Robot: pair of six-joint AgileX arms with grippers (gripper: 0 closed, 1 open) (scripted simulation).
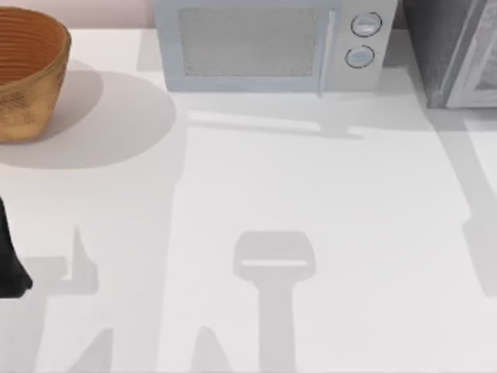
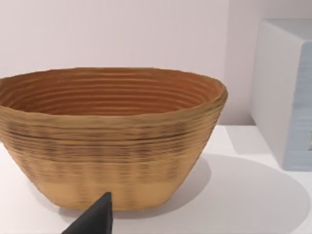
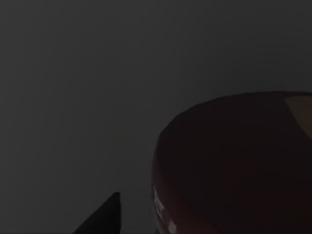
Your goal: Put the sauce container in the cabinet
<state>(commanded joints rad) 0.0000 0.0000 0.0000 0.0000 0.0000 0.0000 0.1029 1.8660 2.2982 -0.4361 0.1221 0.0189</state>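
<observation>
Table (image 1: 326, 233), white: woven basket (image 1: 23, 70) at the far left, white microwave (image 1: 268, 47) at the back centre, dark speckled cabinet (image 1: 435, 47) at the back right. Our left arm (image 1: 9, 264) sits at the left edge, facing the basket; its fingers' state we cannot tell. Our right wrist view is dark.

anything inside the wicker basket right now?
The top view shows part of the wicker basket and its bare ribbed inner wall. The left wrist view shows the upper inner wall bare; the near wall hides its floor.
</observation>
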